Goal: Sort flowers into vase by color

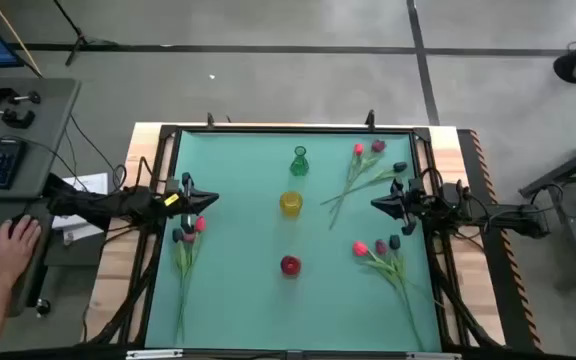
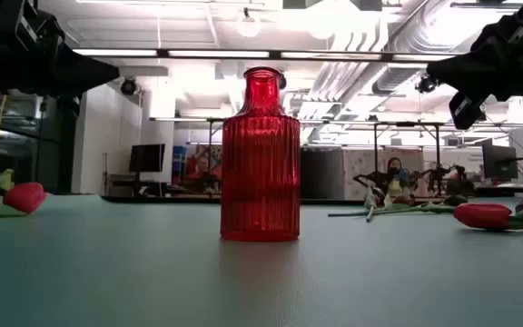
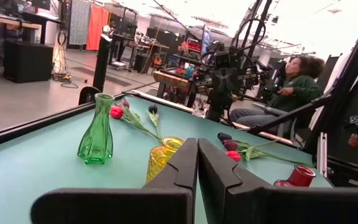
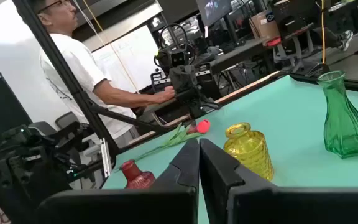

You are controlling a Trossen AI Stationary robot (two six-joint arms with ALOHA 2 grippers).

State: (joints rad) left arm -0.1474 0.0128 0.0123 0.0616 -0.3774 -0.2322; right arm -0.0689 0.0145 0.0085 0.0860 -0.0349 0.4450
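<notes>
My left gripper point(image 1: 208, 199) hangs at the left edge of the mat with its fingers pressed together, holding nothing. My right gripper point(image 1: 378, 203) mirrors it at the right edge — also closed and empty.

The nearest flowers to my left gripper are the left bunch point(image 1: 185, 252), lying just toward the near edge from its tips, heads up by the gripper and stems running away toward the near edge. So the stems lie roughly across my fingers' pointing line, and I judge that a reach down and slightly back would meet them.

My right gripper sits between two bunches: the far bunch point(image 1: 360, 170), stems slanting toward the mat's centre, and the near bunch point(image 1: 386, 262), stems slanting toward the near right corner.

Counts, as far as I can tell: three flowers per bunch, about nine in all — pink-red, crimson and near-black heads.

Three vases stand in a line down the middle: green vase point(image 1: 299, 160), yellow vase point(image 1: 290, 203), red vase point(image 1: 289, 265). All look empty.
</notes>
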